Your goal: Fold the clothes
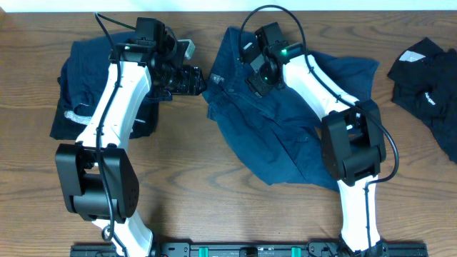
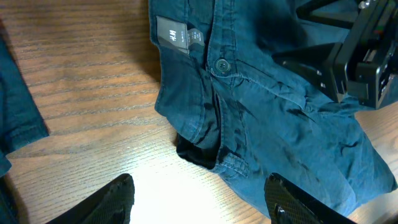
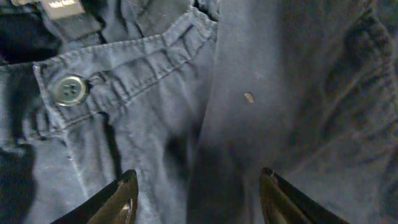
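Shorts [image 1: 271,135] lie rumpled, unfolded; my left claw [image 2: 202,199] and right claw [image 3: 196,196] gape empty; next I'd pinch the waistband [image 3: 143,53].

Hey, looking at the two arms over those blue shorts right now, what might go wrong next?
1. The navy shorts lie crumpled; folding them as they are would likely trap creases.
2. The left gripper and right gripper both hang open near the waistband, close together, so the arms may bump.
3. The left arm crosses the other navy garment and might drag it.
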